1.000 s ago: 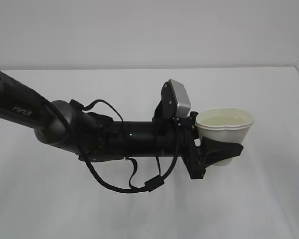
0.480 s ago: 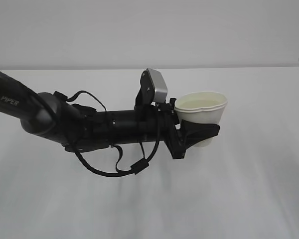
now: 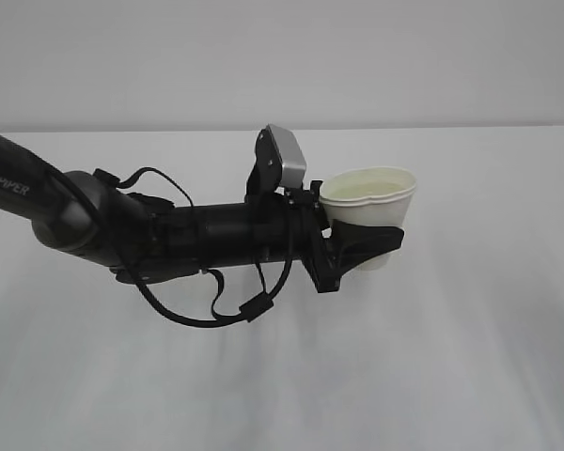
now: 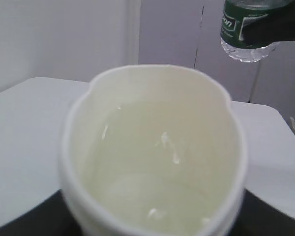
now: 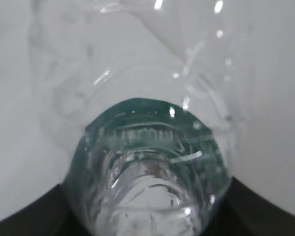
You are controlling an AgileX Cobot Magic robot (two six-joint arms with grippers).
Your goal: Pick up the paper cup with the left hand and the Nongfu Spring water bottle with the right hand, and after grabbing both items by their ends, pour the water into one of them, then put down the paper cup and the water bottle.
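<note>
Left hand (image 3: pixel 365 246) jaws clamp the paper cup (image 3: pixel 368 211), upright, water (image 4: pixel 157 167) inside, above mid-counter (image 3: pixel 470 357). Right hand's jaws grip the Nongfu Spring water bottle (image 5: pixel 150 167).

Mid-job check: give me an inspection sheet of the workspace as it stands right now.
Surface: white table, bare where visible.
Paper cup: upright, rim squeezed out of round, water inside.
Nongfu Spring water bottle: held off the table, beyond the cup in the left wrist view.
Clutter: nothing seen.
Left hand: clamped on the cup's lower half.
Right hand: gripping the bottle; its fingers barely show.
Cables: loose loops hanging under the left arm.
Surroundings: plain pale wall.
</note>
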